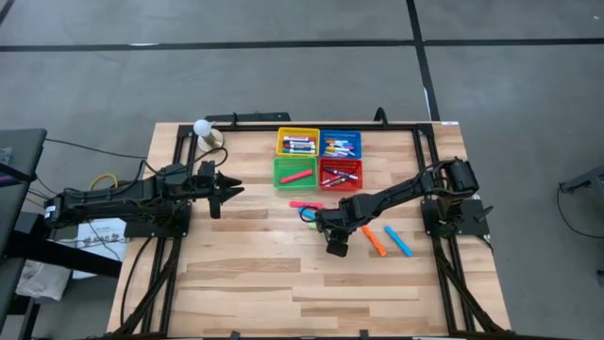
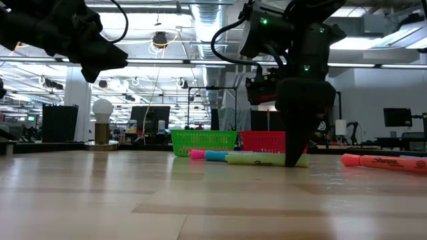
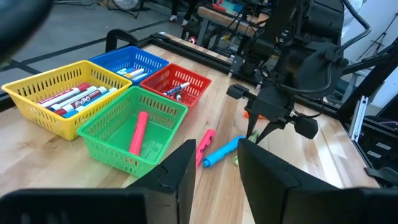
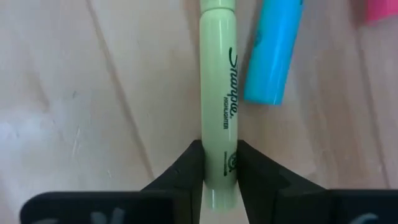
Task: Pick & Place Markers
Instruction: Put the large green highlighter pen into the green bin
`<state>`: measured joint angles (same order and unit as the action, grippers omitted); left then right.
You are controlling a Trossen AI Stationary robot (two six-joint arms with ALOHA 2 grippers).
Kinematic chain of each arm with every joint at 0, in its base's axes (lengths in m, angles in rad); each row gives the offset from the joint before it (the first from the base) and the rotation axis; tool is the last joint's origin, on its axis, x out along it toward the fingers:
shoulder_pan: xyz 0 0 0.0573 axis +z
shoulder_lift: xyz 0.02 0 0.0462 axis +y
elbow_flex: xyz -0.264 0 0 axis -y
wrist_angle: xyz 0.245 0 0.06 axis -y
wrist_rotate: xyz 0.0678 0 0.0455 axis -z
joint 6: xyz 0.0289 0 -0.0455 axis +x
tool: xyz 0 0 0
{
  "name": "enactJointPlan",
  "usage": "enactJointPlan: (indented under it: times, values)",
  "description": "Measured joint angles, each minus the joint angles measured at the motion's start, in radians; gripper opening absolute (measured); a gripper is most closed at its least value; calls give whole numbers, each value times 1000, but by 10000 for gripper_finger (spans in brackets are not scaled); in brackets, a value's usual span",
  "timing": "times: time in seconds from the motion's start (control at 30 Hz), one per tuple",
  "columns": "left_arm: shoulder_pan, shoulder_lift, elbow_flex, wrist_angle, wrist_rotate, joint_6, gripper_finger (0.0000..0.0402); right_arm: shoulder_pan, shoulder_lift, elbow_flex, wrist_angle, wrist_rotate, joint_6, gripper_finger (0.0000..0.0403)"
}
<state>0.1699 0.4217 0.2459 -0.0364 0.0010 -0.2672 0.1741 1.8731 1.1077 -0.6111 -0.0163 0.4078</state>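
Lettering: the yellow-green highlighter (image 4: pixel 219 112) carries "Sharpie" in black script with "HIGHLIGHTER" in small capitals below it; the same script shows on an orange marker (image 2: pixel 383 161) in the low view
Surface: pale wooden table (image 1: pixel 274 283) of jointed planks, edged by a black frame
Room: grey floor around the table; behind it, a hall with ceiling strip lights and monitors; a white bulb-shaped lamp (image 2: pixel 102 110) stands on the table's back left corner
Right gripper (image 4: pixel 219 163): lowered to the table, fingers pressed against both sides of the yellow-green highlighter, which lies flat on the wood
Neighbouring markers: a blue marker (image 4: pixel 273 50) lies just beside the clamped one, a pink marker (image 1: pixel 304 204) near it; one orange and another blue marker (image 1: pixel 397 240) lie apart, closer to the right arm's base
Baskets: yellow basket (image 3: pixel 59 99), blue basket (image 3: pixel 127 61) and red basket (image 3: pixel 177 84) each contain several markers; the green basket (image 3: pixel 134 134) contains a single pink one
Left gripper (image 3: pixel 214 168): raised above the table left of the baskets, fingers parted, empty
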Motion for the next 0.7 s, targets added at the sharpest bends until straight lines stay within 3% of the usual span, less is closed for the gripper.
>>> enactJointPlan:
  times: [0.3, 0.47, 0.7]
  values:
    - [0, 0, 0, 0, 0, 0, 117, 15, -39, 153, -223, -56, -74, 72]
    - [0, 4, 0, 0, 0, 0, 117, 18, -43, 313, -352, -83, -140, 73]
    - [0, 5, 0, 0, 0, 0, 117, -3, -45, 524, -394, -90, -252, 74]
